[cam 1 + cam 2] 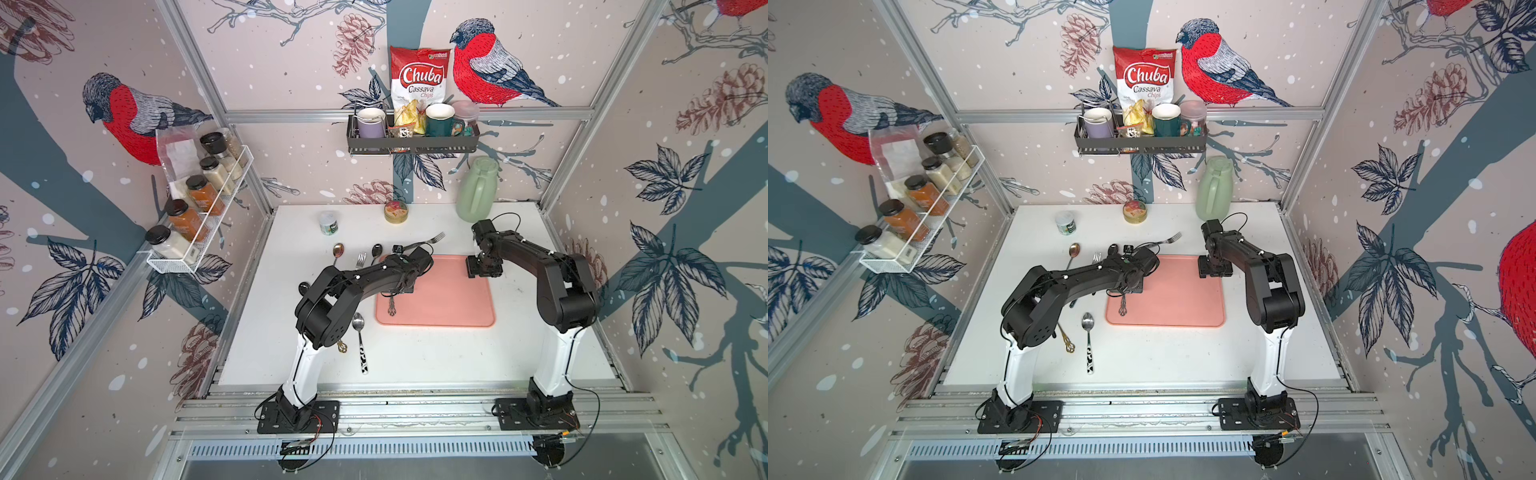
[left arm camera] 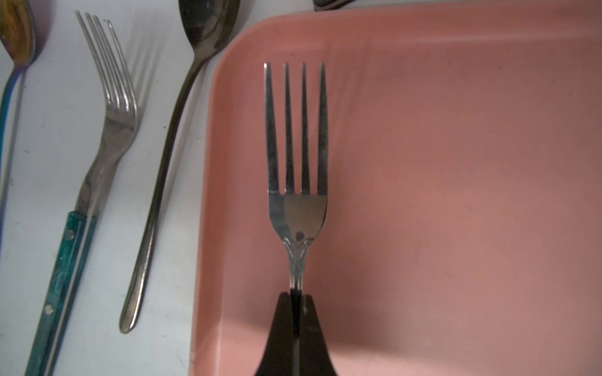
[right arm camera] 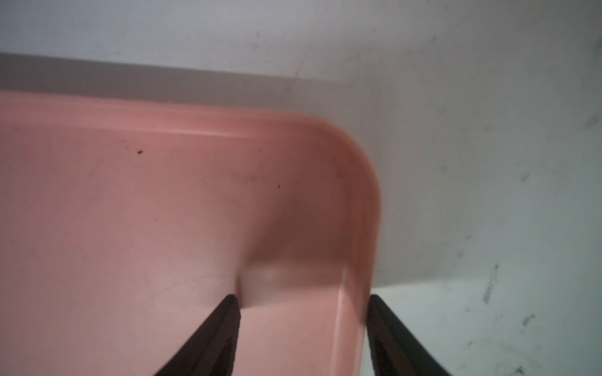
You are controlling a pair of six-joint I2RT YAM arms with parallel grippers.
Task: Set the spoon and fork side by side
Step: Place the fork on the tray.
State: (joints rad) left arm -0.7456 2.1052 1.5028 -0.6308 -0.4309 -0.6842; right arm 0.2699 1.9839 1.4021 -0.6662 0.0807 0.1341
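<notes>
In a top view the left gripper point(image 1: 400, 289) hung over the left side of the pink tray point(image 1: 449, 303), and the right gripper point(image 1: 482, 272) at its far right corner. The left wrist view showed the left jaws pinched tight on the neck of the fork point(image 2: 298, 208), tines over the tray floor, a dark spoon point(image 2: 169, 156) lying just outside the tray's rim. The right wrist view showed the right jaws apart, empty, straddling that rim.

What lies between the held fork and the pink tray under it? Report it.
Nothing visible. The left gripper holds the fork over bare tray floor; the dark spoon lies on the table beside the rim.
</notes>
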